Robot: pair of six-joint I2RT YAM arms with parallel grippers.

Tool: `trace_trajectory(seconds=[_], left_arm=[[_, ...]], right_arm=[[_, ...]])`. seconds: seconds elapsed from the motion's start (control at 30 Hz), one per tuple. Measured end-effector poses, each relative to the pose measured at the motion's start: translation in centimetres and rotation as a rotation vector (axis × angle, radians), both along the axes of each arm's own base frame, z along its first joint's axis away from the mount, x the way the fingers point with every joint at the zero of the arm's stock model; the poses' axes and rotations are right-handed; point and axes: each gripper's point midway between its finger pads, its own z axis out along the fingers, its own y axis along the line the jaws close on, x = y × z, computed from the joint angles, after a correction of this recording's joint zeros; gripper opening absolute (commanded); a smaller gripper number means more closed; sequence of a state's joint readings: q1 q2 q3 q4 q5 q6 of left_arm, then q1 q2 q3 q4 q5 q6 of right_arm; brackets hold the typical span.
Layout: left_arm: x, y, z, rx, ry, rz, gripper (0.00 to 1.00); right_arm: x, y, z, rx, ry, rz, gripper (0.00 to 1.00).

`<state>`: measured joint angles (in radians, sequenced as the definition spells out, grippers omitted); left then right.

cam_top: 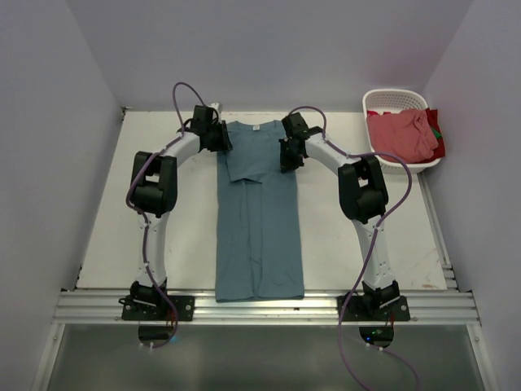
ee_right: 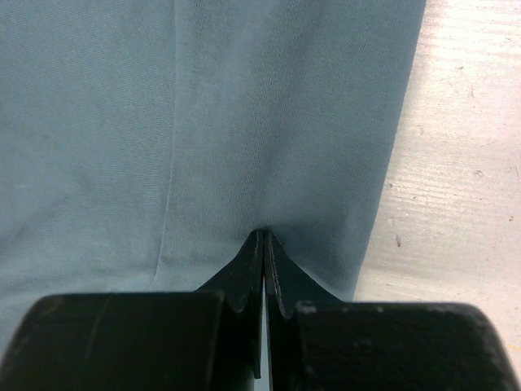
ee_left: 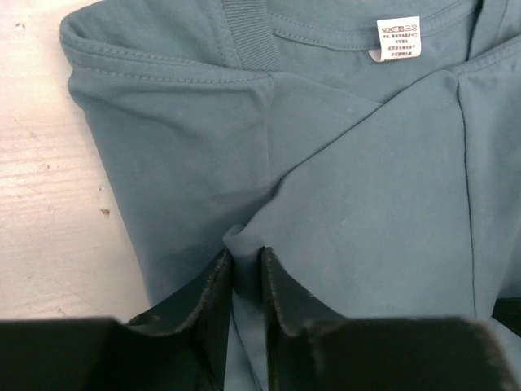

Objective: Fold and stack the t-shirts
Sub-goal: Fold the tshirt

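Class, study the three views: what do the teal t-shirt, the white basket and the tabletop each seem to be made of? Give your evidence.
Teal t-shirt: soft knit, likely cotton, matte; it has a ribbed collar, stitched hems and soft creases.
White basket: moulded plastic, slightly glossy, with slotted walls.
Tabletop: probably white-painted wood, matte, showing faint grain lines and scuffs.

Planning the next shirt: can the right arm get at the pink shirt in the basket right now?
Probably not yet: the pink shirt lies uncovered in the basket, but the right gripper is shut on the teal shirt.
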<state>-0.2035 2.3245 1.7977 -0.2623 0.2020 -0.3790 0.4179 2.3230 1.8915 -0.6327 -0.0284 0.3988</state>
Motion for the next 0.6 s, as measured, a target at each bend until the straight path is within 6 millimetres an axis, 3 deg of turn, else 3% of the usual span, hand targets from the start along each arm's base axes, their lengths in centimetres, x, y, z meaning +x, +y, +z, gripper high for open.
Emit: trace_trajectory(seconds=[0.13, 0.4, 0.6], left_arm=[[0.0, -0.3, 0.2, -0.011, -0.005, -0.012, 0.0], [0.0, -0.6, 0.7, -0.005, -0.018, -0.018, 0.0], [0.5, -0.9, 3.6, 0.02, -0.072, -0.002, 0.0]], right_arm=[[0.0, 0.0, 0.0, 0.0, 0.0, 0.0, 0.0], [0.0, 0.0, 0.0, 0.0, 0.0, 0.0, 0.0], [0.0, 0.0, 0.0, 0.0, 0.0, 0.0, 0.0]])
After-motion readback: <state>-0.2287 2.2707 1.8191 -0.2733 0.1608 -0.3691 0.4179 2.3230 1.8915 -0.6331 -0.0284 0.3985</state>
